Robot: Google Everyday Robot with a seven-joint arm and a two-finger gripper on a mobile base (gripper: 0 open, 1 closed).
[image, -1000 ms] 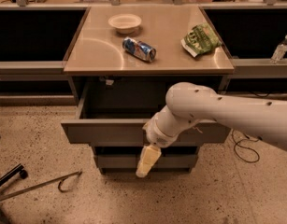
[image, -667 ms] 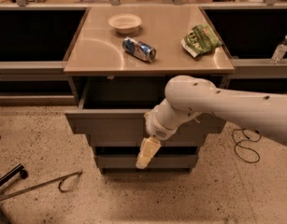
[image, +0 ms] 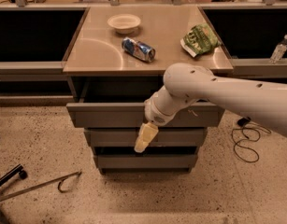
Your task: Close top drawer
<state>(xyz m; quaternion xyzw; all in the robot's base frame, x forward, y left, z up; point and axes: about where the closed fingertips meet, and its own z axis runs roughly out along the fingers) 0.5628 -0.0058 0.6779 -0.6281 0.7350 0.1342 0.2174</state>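
The top drawer [image: 110,114] is a wide grey metal tray under the counter, still pulled out a little, with a dark gap behind its flat front. My white arm reaches in from the right and crosses the drawer front. My gripper [image: 144,140] hangs pale and pointing down, just below the drawer front's lower edge and in front of the second drawer [image: 105,137]. Its wrist rests against the top drawer's front.
On the counter [image: 91,55] lie a white bowl [image: 124,22], a blue can [image: 138,49] on its side and a green chip bag [image: 200,38]. A third drawer [image: 143,161] sits lowest. A water bottle [image: 279,49] stands far right. Cables [image: 246,139] and a metal bar [image: 40,185] lie on the floor.
The top drawer has slid back toward the cabinet, leaving a narrower gap. My arm and gripper have moved inward with it.
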